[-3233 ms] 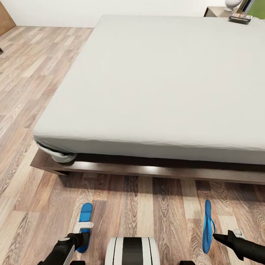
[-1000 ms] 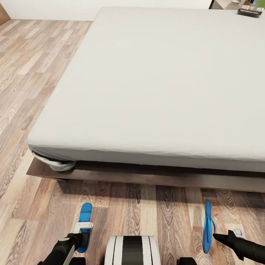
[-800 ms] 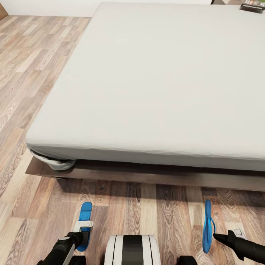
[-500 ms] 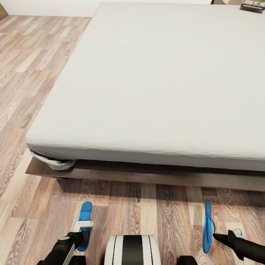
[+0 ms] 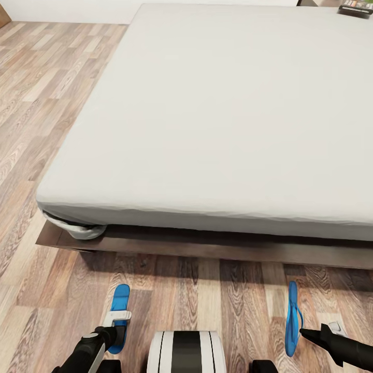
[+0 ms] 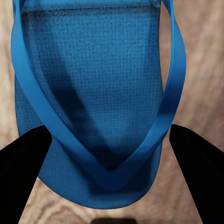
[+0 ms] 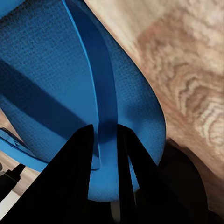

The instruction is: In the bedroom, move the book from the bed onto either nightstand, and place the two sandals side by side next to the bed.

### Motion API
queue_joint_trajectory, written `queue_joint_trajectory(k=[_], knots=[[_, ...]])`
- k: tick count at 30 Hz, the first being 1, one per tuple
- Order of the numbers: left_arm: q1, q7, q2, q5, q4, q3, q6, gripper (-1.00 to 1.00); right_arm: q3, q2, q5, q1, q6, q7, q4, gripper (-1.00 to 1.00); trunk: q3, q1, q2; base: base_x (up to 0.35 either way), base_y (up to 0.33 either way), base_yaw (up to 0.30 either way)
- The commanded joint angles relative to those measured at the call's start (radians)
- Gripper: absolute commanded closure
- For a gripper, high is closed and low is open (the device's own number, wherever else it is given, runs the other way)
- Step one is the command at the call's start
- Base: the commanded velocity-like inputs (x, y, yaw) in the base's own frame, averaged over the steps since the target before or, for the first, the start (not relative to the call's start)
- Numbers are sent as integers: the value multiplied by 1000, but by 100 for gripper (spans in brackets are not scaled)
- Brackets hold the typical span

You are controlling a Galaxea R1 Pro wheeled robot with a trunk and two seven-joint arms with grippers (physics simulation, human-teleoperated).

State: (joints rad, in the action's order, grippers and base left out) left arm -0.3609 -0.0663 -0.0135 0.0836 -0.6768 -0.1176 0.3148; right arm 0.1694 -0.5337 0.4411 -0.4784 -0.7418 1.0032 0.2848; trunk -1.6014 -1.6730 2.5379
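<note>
Book [image 5: 355, 7] cut off, top edge.

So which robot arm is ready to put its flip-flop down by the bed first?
Probably the right: its fingers already pinch the right sandal's strap. The left fingers stand wide open around the left sandal.

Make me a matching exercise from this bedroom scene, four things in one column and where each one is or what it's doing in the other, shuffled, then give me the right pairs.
Things
1. left sandal
2. right sandal
3. book
4. right gripper

States
A. lies on the far corner of the bed
B. turned on its edge above the floor
C. shut on a thong strap
D. strap side facing up, between open fingers

Pairs: 1-D, 2-B, 3-A, 4-C
</note>
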Motion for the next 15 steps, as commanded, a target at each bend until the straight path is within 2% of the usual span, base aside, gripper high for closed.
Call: queue_joint_trajectory(k=[1,6,9,15], knots=[[1,-9,1,13,10,-7,5,100,2,0,1,0,-5,2,0,100,-1,0,0,0,0,0],[1,-9,1,13,10,-7,6,100,2,0,1,0,-5,2,0,100,-1,0,0,0,0,0],[1,-9,1,13,10,-8,6,100,2,0,1,0,-4,2,-1,100,11,1,-1,0,0,0],[1,-9,1,13,10,-7,6,100,2,0,1,0,-5,2,-1,100,11,1,-1,0,0,0]])
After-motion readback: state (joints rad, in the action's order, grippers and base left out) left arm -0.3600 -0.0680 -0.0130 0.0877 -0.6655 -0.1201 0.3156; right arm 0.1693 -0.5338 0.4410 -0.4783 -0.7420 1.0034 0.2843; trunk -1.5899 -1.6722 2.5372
